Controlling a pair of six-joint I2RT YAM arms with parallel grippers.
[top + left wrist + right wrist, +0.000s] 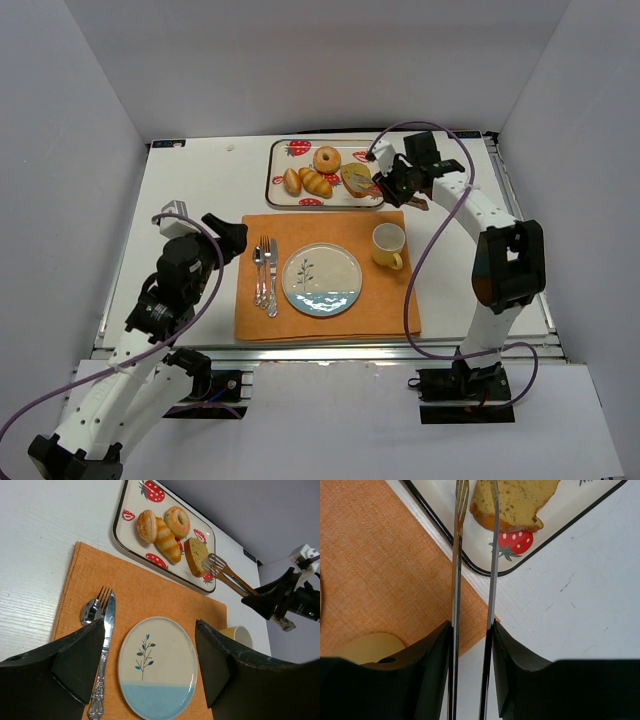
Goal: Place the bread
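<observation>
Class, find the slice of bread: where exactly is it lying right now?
Top view: the bread slice lies at the right end of the strawberry tray, just right of the croissant, at the tips of the tongs held by the right gripper.

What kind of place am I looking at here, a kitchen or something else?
Most likely a robot test booth, not a kitchen: plain white walls box in the table, two robot arms are bolted at its near edge, and a plate, mat and tray of bread look staged.

No writing or numbers can be read; the tray [285,162] and plate [322,280] bear only pictures.
</observation>
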